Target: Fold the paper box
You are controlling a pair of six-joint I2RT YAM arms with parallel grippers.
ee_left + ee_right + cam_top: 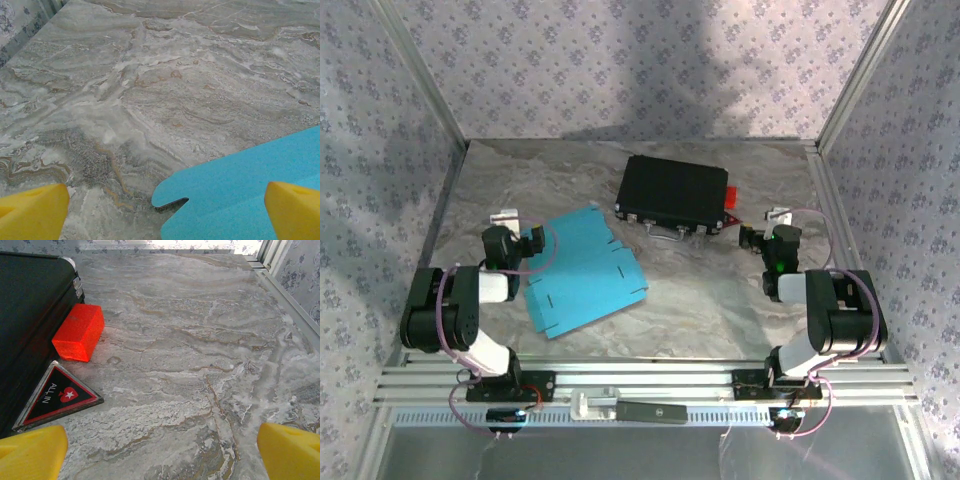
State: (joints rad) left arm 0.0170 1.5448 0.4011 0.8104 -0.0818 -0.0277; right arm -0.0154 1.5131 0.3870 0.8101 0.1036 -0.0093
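**So, flat blue sheet and nothing folded yet: where would you grab it?**

Biggest thing first: the grey marble-pattern table (720,290) looks smooth, so I'd expect anything thin to skate on it. At the back sits a black hard case with metal latches (672,192), not part of the job.

The flat cyan-blue die-cut cardboard sheet, i.e. the paper box (582,270), lies blue side up, left of the table's middle. It's right in front of the left arm and near the case but apart from it. No flap is up, so the folding hasn't started.

My read is that it's light, thin and a bit springy. It should bend willingly along its score lines and crease badly anywhere else. Lying flat, there's nothing to get under, so I'd go for an outer flap or tab edge and pinch gently. The other arm can press down on the middle panel so the sheet doesn't slide or lift whole.

The left jaws are spread wide and hold nothing. In the left wrist view, the right yellow pad (294,210) is over the sheet and a rounded tab corner (170,192) sits between the pads. That corner looks like the handiest place to start.

The right jaws are also wide and empty, over bare table well away from the sheet. Over there, a small red block (78,332) and a black triangular "ALL IN" card (57,395) sit just beside the case.
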